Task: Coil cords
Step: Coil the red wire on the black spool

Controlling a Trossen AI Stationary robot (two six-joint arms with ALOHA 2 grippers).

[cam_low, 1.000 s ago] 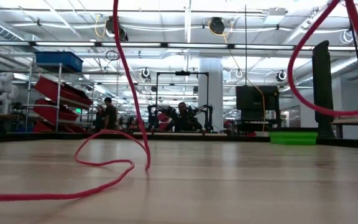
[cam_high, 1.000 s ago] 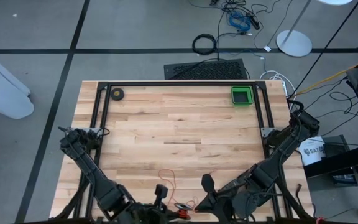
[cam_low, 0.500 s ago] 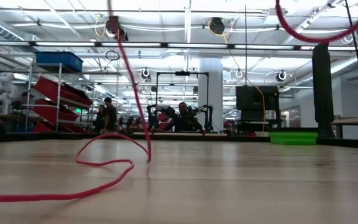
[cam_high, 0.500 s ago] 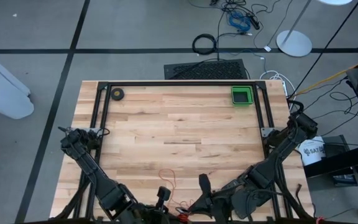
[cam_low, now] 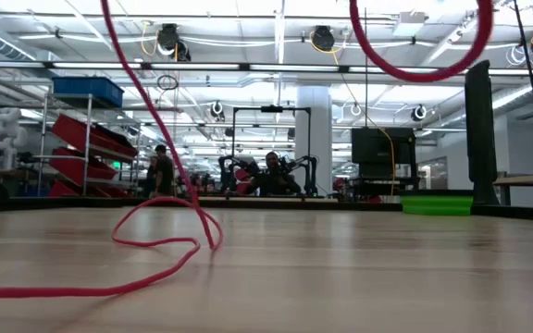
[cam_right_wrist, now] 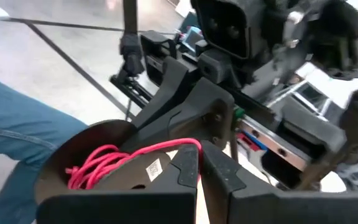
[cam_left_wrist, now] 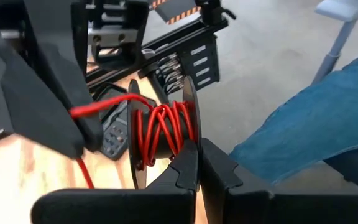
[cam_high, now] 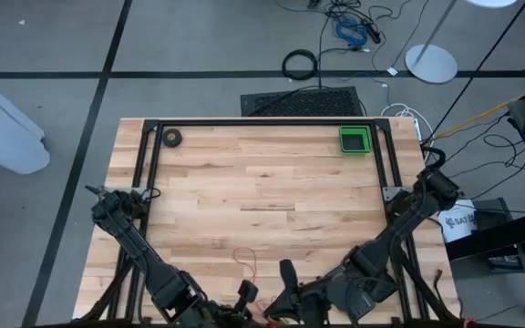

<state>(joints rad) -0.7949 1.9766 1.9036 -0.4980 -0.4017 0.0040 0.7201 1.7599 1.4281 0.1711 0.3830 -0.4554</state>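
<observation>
At the table's near edge, between the two arms: the cords (cam_left_wrist: 160, 127) are red wire wound on a dark spool, held up off the wood. Left wrist view shows several red turns around the hub, between the spool's two dark flanges.

Left gripper (cam_left_wrist: 199, 163) is closed, fingers pinched on the spool's flange edge. Right gripper (cam_right_wrist: 199, 163) is closed too, clamped on a strand of the red wire right by the spool; the wire runs in a slack curve from the hub over to its fingertips. In the left wrist view the right arm's dark finger shows just beside the spool with that strand coming off it.

From above, both grippers sit close together at the bottom edge, left gripper (cam_high: 244, 296) just beside the right gripper (cam_high: 285, 296).

Loose tail of the red wire (cam_high: 246, 260) lies in a small loop on the wood just ahead of them. Low view: the slack (cam_low: 155, 250) snakes across the tabletop, then climbs out of the top; another red loop (cam_low: 415, 69) hangs overhead.

Further out: green tray (cam_high: 355, 139) at the far right corner, small dark tape roll (cam_high: 171, 138) at the far left. Someone in blue jeans (cam_left_wrist: 303, 130) stands close to the table edge beside the spool.
</observation>
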